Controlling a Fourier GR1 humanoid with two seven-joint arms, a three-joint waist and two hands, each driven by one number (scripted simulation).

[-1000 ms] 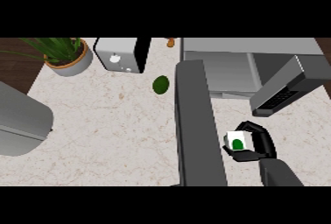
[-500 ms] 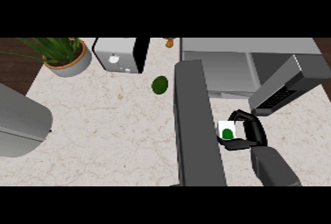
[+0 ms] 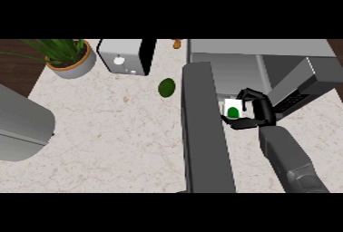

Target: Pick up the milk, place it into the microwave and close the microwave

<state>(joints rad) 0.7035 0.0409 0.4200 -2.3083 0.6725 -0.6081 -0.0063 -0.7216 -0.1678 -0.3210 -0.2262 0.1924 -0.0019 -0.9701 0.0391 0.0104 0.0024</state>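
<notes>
One milk carton (image 3: pixel 232 110), right hand (image 3: pixel 261 112) curled round it, just before the open microwave (image 3: pixel 268 48).

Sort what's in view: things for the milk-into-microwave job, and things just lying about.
For the job: milk, held in the right hand; microwave; its open door.
Lying about: potted plant; toaster; green oval thing.

Toaster (image 3: pixel 124 56) between plant (image 3: pixel 69 63) and microwave (image 3: pixel 258 48)
</notes>
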